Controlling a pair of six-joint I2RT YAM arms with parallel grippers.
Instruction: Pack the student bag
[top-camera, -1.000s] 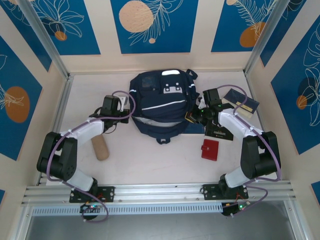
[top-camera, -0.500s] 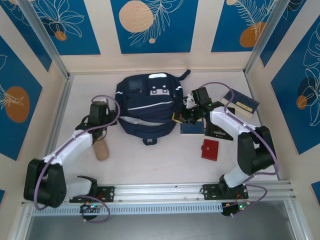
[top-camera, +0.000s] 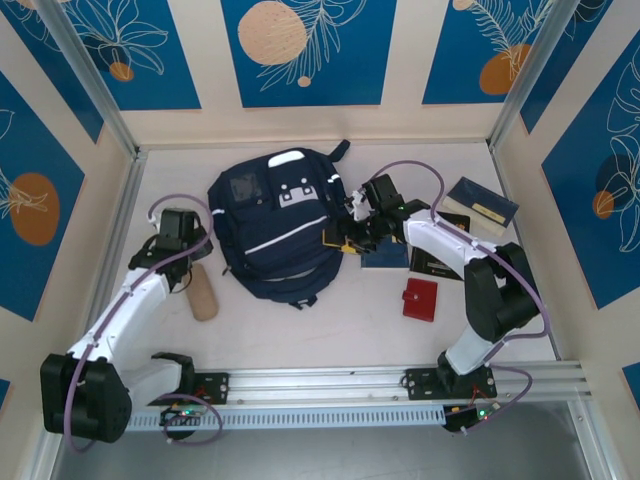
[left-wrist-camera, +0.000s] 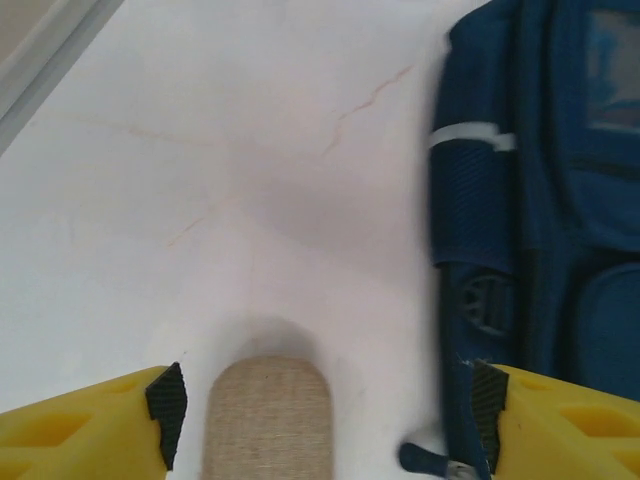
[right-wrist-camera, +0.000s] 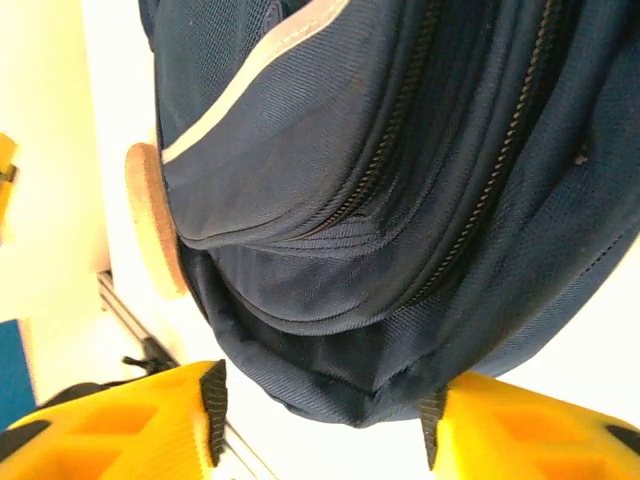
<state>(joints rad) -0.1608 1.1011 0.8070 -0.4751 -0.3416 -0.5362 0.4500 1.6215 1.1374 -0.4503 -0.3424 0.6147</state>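
The student bag (top-camera: 272, 228) is a big dark navy backpack with thin white stripes, lying flat in the middle of the table. My right gripper (top-camera: 345, 238) is at its right edge, open, with the bag's rounded zippered edge (right-wrist-camera: 330, 370) bulging between the yellow fingers (right-wrist-camera: 520, 430). My left gripper (top-camera: 188, 262) hovers left of the bag, open, over the far end of a beige pouch (left-wrist-camera: 268, 420). The bag's side (left-wrist-camera: 530, 200) and a strap end lie by its right finger (left-wrist-camera: 560, 425).
The beige pouch (top-camera: 203, 295) lies left of the bag. A red wallet (top-camera: 420, 298) sits to the right near the front. Flat navy booklets (top-camera: 482, 205) lie at the right under and behind the right arm. Walls close the table on three sides.
Both grippers have opened. The bag slid left and turned. The left arm drew back to the left, over the pouch's end; the right arm followed the bag leftward.
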